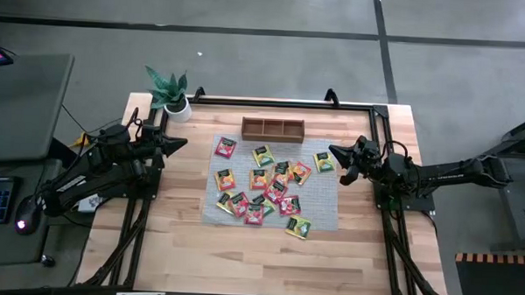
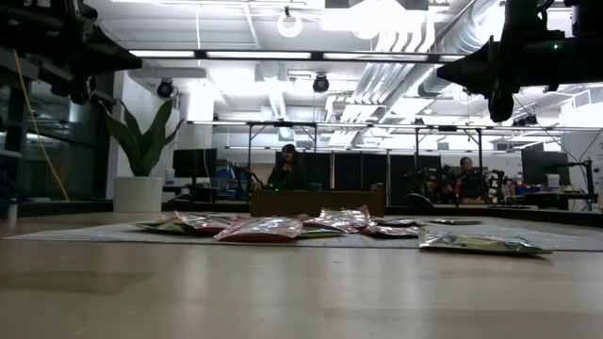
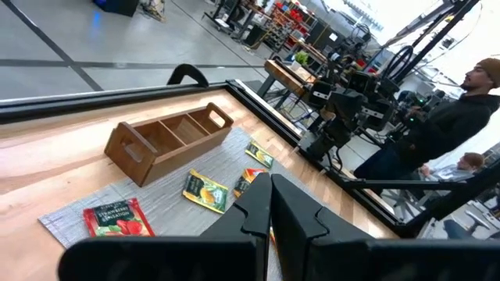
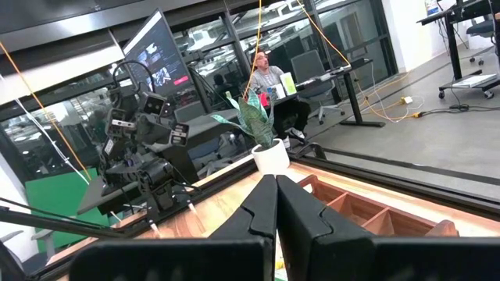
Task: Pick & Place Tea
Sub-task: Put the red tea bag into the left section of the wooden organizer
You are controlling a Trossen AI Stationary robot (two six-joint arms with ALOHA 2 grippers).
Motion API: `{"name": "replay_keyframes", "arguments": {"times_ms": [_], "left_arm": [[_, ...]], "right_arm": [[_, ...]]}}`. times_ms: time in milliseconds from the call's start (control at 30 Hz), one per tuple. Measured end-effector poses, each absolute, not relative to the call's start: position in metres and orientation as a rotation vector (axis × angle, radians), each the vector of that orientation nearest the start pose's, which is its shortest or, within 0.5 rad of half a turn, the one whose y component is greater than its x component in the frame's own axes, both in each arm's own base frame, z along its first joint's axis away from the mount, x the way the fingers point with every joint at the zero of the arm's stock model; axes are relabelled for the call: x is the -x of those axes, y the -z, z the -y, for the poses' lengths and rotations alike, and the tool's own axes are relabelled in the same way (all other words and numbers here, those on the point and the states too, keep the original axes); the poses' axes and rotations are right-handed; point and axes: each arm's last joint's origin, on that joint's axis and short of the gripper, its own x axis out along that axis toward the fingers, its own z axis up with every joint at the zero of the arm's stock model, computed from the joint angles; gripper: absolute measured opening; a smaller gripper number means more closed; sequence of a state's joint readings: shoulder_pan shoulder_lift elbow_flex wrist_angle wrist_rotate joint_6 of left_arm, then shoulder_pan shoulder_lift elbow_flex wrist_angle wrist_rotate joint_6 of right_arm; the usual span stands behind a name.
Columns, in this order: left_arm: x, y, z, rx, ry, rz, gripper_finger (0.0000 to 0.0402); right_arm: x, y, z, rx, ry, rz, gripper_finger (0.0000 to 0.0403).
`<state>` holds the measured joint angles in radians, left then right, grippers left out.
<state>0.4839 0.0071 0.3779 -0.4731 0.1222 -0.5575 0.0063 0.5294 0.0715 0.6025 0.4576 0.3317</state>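
Two robot arms wait at opposite edges of a wooden bench.
Both the left tool and the right tool have fingers pressed together, holding nothing. Colourful tea sachets lie scattered on a grey mat, just in front of an empty wooden tray.

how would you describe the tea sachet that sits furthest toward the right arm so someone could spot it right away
Start at the grey woven mat in the middle of the table, with the wooden tray at its far edge. Go to the mat's side nearest the right gripper. There, a yellow-green sachet lies alone, apart from the main cluster.
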Motion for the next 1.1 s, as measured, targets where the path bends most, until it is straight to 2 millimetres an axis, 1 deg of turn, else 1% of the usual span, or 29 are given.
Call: {"name": "replay_keyframes", "arguments": {"times_ms": [100, 233, 467, 600, 767, 867, 933, 1100], "left_arm": [[-0.053, -0.24, -0.025, 0.576, -0.393, 0.008, 0.0009], [-0.054, -0.241, -0.025, 0.501, -0.388, -0.004, 0.0009], [-0.053, -0.234, -0.026, 0.537, -0.455, -0.064, 0.0009], [-0.053, -0.232, -0.026, 0.467, -0.471, -0.092, 0.0009], [-0.054, -0.238, -0.026, 0.456, -0.442, -0.037, 0.0009], [-0.054, -0.242, -0.027, 0.401, -0.435, -0.01, 0.0009], [-0.056, -0.243, -0.027, 0.365, -0.434, -0.012, 0.0009], [-0.062, -0.248, -0.03, 0.357, -0.419, 0.01, 0.0009]], "right_arm": [[-0.131, -0.196, 0.012, -0.359, 0.423, 0.215, 0.0001], [-0.131, -0.196, 0.012, -0.359, 0.423, 0.216, 0.0001], [-0.131, -0.196, 0.012, -0.359, 0.422, 0.215, 0.0001], [-0.131, -0.196, 0.012, -0.359, 0.423, 0.215, 0.0001], [-0.131, -0.196, 0.012, -0.359, 0.423, 0.215, 0.0001], [-0.131, -0.196, 0.012, -0.359, 0.423, 0.215, 0.0001], [-0.131, -0.196, 0.012, -0.359, 0.423, 0.215, 0.0001], [-0.131, -0.196, 0.012, -0.359, 0.423, 0.215, 0.0001]]}}
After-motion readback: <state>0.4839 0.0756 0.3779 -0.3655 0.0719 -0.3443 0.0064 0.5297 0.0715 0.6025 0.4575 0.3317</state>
